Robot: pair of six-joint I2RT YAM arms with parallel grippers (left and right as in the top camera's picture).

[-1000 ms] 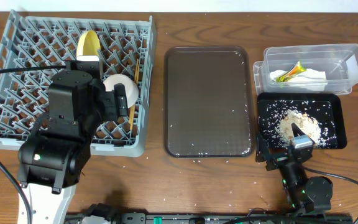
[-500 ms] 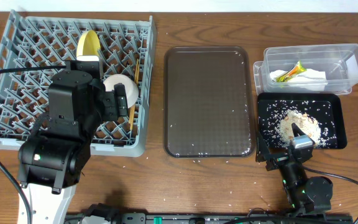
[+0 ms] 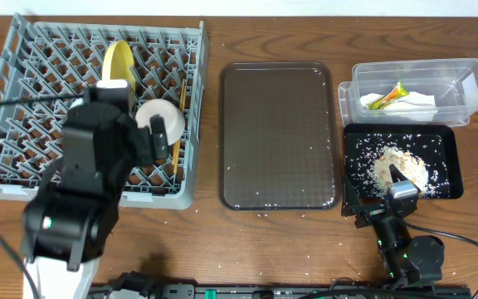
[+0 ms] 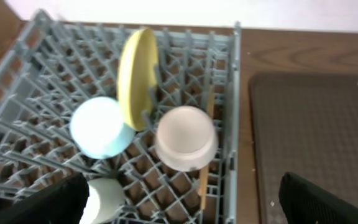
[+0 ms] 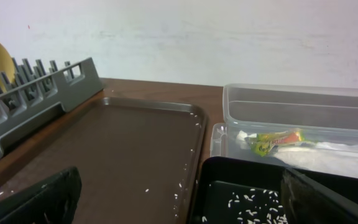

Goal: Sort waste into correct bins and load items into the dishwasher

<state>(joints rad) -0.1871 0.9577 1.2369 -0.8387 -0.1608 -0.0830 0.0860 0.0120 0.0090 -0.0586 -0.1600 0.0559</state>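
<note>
The yellow plate (image 4: 137,74) stands on edge in the grey dish rack (image 3: 23,83), with the light blue bowl (image 4: 101,126), white bowl (image 4: 185,138), small cup (image 4: 107,198) and chopsticks (image 4: 202,186) close around it. The left gripper (image 4: 179,208) hovers above, jaws spread and empty. Past the brown serving tray (image 3: 276,133), the wrapper (image 3: 387,98) and napkin (image 3: 420,100) lie in the clear tub (image 3: 471,71) and rice scraps (image 3: 401,170) in the black tray (image 3: 448,141), over which the right gripper (image 5: 179,208) hovers, jaws also spread.

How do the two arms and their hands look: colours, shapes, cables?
Both arms are black. The left arm is bulky with rounded joint housings, a white base part and a thin black cable. The right arm looks slimmer, with a silver-grey piece near its tip and a black cable. In the wrist views, the left hand and right hand show flat, dark, wedge-shaped fingers.
</note>
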